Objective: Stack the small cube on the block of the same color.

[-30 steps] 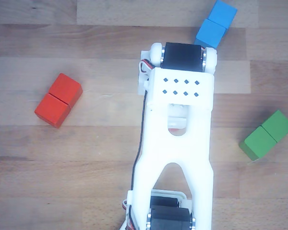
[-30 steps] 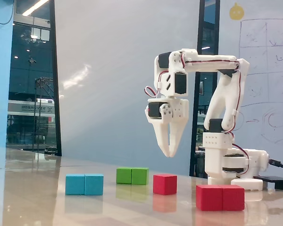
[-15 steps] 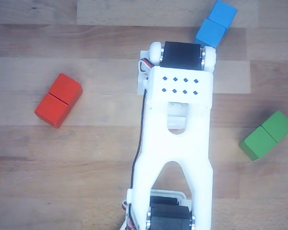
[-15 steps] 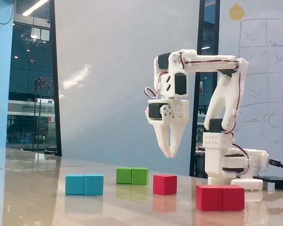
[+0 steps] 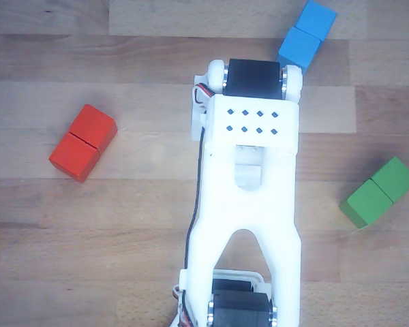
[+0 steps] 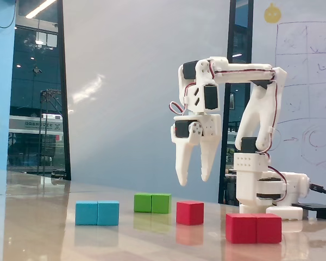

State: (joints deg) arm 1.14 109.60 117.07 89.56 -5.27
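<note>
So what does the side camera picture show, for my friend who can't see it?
A white robot arm holds its open fingers above a small matte red cube on a shiny table. Around the cube lie a long red block, a long blue block and a long green block.

White arm (image 6: 228,109) (black servos, red-black cables)

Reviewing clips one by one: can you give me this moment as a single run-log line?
gripper: open, empty, above table | small cube: on table, below fingers | red block: on table, bare | stack: not done
</note>
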